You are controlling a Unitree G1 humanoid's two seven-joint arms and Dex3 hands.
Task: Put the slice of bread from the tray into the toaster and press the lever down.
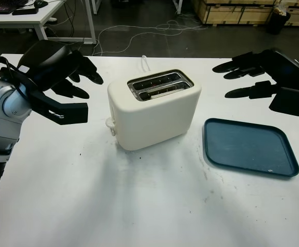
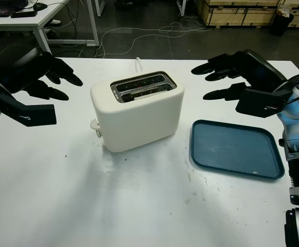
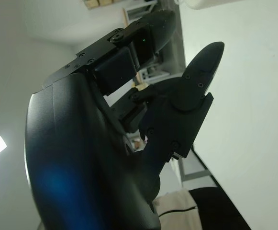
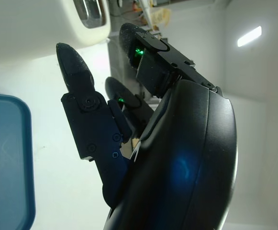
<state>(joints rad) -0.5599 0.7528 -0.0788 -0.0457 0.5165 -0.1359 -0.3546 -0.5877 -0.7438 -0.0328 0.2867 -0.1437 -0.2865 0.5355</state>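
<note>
**Tray's bare, toaster slots dark, both hands hanging in the air**

So the blue tray [image 1: 249, 146] has nothing on it. No slice of bread lying there that I can see. The toaster [image 1: 154, 108] sits between the two hands, and its two slots on top look dark with heating wires visible; I can't make out bread sticking up, but I can't see deep enough to rule it out either. My guess is the bread is already down inside, which would fit the bare tray. The lever [image 1: 110, 123] is the little white knob on the end facing the left hand, sitting low on that end, so it may well be pressed already. If so, the job is basically done. If not, the bread step is what's missing.

Left hand [image 1: 69, 82] is open, holding nothing, raised above the tabletop [image 1: 139, 206] with its fingertips pointing toward the toaster, close to it but not touching.

Right hand [image 2: 231, 77] is also open and holding nothing, hovering just beyond the tray's far edge, fingers aimed at the toaster, well clear of it.
</note>
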